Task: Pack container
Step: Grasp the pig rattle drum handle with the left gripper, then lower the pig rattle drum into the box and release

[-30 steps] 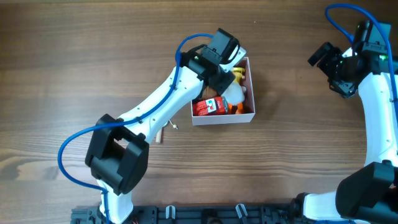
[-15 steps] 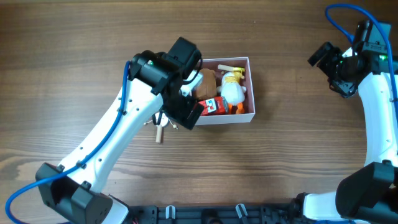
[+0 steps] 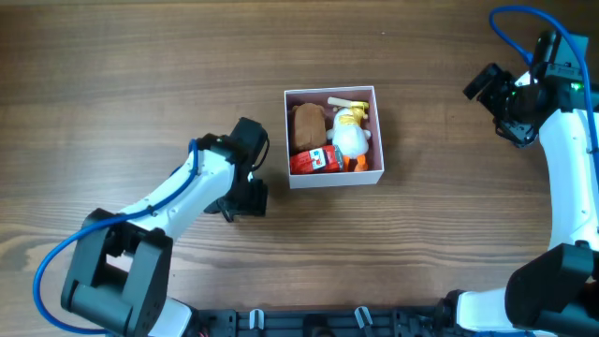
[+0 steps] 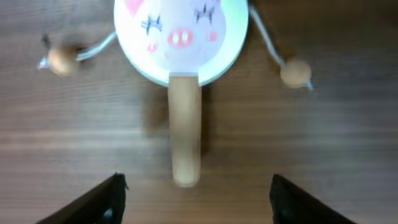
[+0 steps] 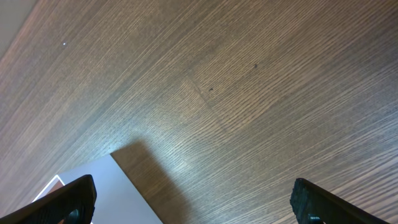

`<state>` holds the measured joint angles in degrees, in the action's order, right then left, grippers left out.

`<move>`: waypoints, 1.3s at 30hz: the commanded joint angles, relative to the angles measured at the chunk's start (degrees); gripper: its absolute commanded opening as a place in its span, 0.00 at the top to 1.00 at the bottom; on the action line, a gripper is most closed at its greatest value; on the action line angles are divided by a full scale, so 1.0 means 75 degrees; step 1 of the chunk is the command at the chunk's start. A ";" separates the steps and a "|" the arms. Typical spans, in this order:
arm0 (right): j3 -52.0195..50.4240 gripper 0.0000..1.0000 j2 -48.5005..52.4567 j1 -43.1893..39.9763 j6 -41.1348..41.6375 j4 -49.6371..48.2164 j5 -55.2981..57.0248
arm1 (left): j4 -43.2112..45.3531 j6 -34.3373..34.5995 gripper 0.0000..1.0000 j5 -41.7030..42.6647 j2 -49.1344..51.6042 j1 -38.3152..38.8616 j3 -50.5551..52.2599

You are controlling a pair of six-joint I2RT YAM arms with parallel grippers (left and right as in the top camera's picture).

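Observation:
The container point(image 3: 334, 180), a white-walled square box, sits mid-table and holds a brown toy point(image 3: 306, 125), a white and yellow duck toy point(image 3: 352, 137) and a red carton point(image 3: 316, 161). My left gripper point(image 3: 245, 195) is open to the left of the container, low over a pig-face rattle drum that it hides in the overhead view. In the left wrist view the drum point(image 4: 180, 34) lies flat, and its wooden handle point(image 4: 185, 134) points at the gap between my open fingers point(image 4: 196, 193). My right gripper point(image 3: 496, 94) is open and empty at the far right point(image 5: 193, 186).
Two beads on strings point(image 4: 295, 71) lie either side of the drum. A corner of the container's white wall point(image 5: 99, 193) shows at the lower left of the right wrist view. Bare wooden table surrounds the container.
My left arm has swung from over the container back to the left and down, and now sits over the rattle drum on the table. The right arm has not moved.

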<state>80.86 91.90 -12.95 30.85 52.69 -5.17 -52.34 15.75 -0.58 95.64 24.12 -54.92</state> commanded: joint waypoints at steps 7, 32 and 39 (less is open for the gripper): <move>-0.0044 0.00 0.0079 -0.0006 0.0105 0.0000 -0.0093 | 0.1818 -0.0277 0.33 -0.0134 -0.0009 -0.0300 0.1166; -0.0044 0.00 0.0079 -0.0006 0.0105 -0.0003 -0.0093 | -0.0006 -0.2008 0.96 0.0557 -0.0807 0.0420 -0.4083; -0.0044 0.00 0.0079 -0.0006 0.0105 -0.0003 -0.0093 | 0.1556 -0.4368 0.96 0.0597 0.0300 0.1236 -0.4080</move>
<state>80.86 91.90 -12.95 30.85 52.66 -5.17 -43.22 -7.44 2.92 92.97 31.83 -84.95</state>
